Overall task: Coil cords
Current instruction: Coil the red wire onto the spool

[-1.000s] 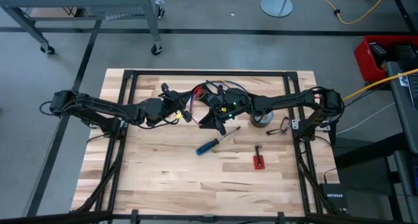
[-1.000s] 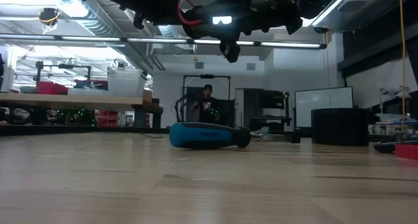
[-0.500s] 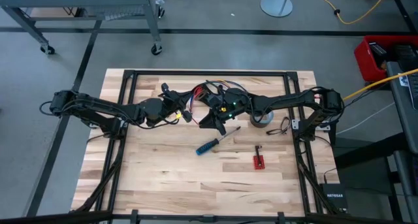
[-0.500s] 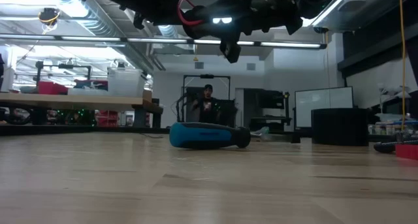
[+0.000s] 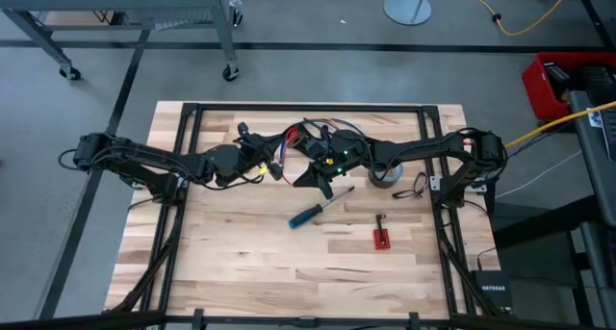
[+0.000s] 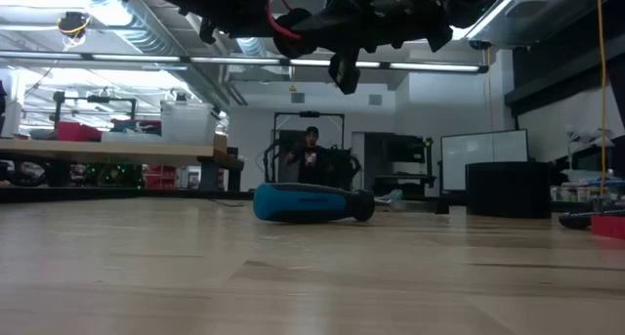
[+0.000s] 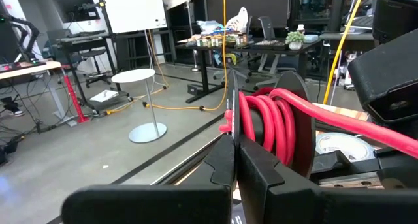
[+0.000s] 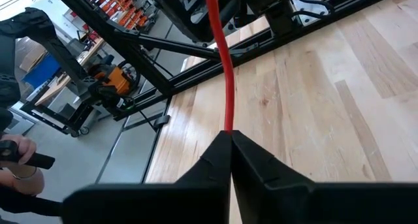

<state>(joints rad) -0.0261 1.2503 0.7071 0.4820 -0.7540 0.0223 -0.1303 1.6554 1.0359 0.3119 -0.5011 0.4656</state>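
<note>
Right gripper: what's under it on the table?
Bare wood of the table shows beneath the right gripper, which is shut on the red cord. The screwdriver lies nearby; the boards directly under the fingers are bare.

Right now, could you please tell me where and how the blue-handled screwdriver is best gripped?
Probably grip the screwdriver by its blue handle, coming straight down with the jaws across it. It lies flat and diagonal on the table, the handle is its thickest part, and bare wood shows on both sides.

cords [image 7: 271, 123] | red, coiled in loops | held aloft between both hands, above table
</note>
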